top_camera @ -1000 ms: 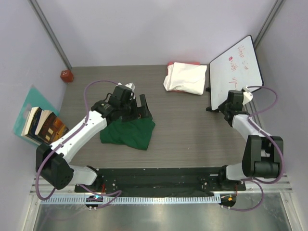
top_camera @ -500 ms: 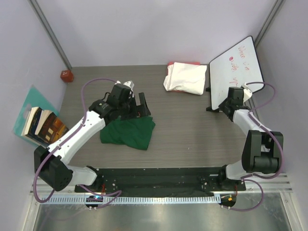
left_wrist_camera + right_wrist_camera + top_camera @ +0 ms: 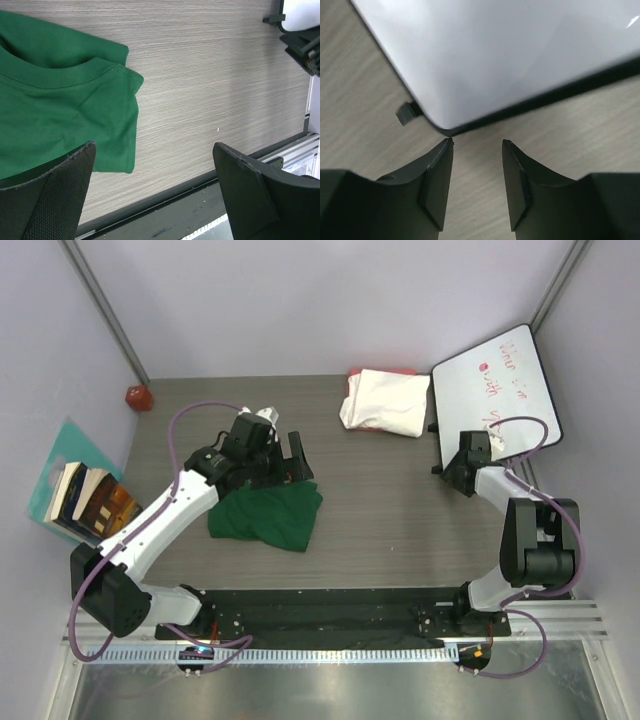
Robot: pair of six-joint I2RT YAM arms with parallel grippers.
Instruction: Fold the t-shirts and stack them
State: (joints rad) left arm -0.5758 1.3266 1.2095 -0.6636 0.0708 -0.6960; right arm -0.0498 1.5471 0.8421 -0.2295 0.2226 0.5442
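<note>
My right fingers [image 3: 452, 475], slightly apart, just pushed whiteboard [image 3: 495, 380] askew; left fingers [image 3: 297, 462], wide apart, above green t-shirt [image 3: 270, 515], folded.

Top cam overhead; L wrist close, both see green shirt [image 3: 268, 518].

The green t-shirt [image 3: 60, 110] is soft, matt knit cloth with a stitched collar band. The table [image 3: 215, 80] shows a grey wood-grain, dull and finely streaked. The whiteboard [image 3: 490, 55] is smooth, glossy white, edged in dark plastic. The left gripper [image 3: 154, 146] has matt black fingers [image 3: 250, 195], one pad [image 3: 50, 200] roughly woven.
</note>
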